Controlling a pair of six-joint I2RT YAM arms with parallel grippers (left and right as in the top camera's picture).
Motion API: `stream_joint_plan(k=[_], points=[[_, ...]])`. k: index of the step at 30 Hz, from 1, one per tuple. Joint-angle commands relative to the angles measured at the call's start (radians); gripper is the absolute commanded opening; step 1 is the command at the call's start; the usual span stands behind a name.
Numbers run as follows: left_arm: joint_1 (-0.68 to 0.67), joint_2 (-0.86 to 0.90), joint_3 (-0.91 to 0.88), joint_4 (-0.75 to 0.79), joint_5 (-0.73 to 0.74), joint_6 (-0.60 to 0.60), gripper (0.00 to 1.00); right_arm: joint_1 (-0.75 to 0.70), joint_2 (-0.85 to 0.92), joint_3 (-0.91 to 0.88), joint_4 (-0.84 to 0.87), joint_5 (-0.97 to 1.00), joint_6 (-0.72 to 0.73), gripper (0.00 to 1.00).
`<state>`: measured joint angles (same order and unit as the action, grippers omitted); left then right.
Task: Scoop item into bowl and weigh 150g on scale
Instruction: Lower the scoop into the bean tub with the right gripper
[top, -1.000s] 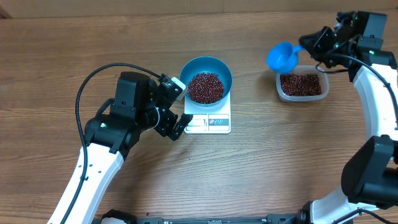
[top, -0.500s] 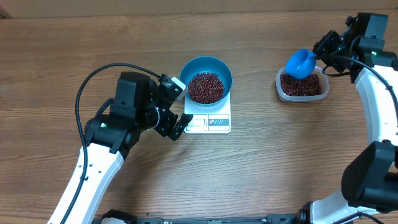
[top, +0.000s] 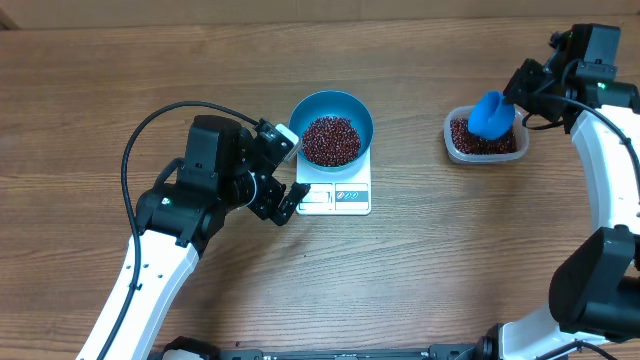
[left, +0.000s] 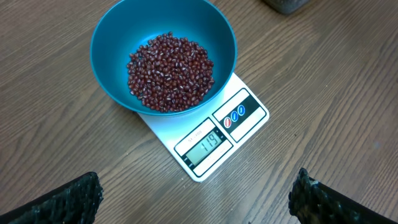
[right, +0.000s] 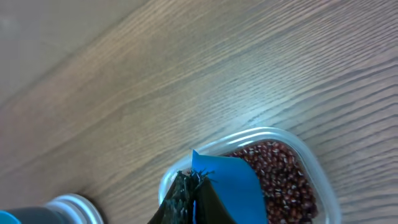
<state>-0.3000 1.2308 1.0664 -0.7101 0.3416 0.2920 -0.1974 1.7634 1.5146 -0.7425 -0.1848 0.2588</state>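
Beans (top: 330, 140) lie heaped in your teal-blue bowl (top: 358, 110), which sits on the white kitchen scale (top: 335, 198). The bowl overhangs the platform and leaves the display edge uncovered. The display on the scale reads what looks like 119 in the left wrist view.

Your left claw (top: 287, 172) hangs just beside the scale, on its left in the overhead view. Its fingers are spread wide and grip nothing. In the left wrist view both fingertips sit apart from the scale.

Well to the right of the scale stands the clear plastic tub (top: 452, 140), holding more of the beans. Your right claw (top: 515, 85) is clenched on the handle of the blue scoop (top: 490, 115), whose cup is held above that tub. Scale and tub both rest on the wooden table (top: 420, 270).
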Motion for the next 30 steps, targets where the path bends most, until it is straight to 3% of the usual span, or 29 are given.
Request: stream_joint_plan(k=[1, 24, 30], points=[[0.004, 0.006, -0.01, 0.003, 0.018, 0.015, 1.0, 0.023, -0.038, 0.025, -0.008, 0.013, -0.082, 0.04], [0.004, 0.006, -0.01, 0.003, 0.018, 0.015, 1.0, 0.058, -0.035, 0.023, -0.084, 0.053, -0.193, 0.04], [0.004, 0.006, -0.01, 0.003, 0.018, 0.015, 0.99, 0.058, -0.035, 0.016, -0.114, 0.053, -0.193, 0.13]])
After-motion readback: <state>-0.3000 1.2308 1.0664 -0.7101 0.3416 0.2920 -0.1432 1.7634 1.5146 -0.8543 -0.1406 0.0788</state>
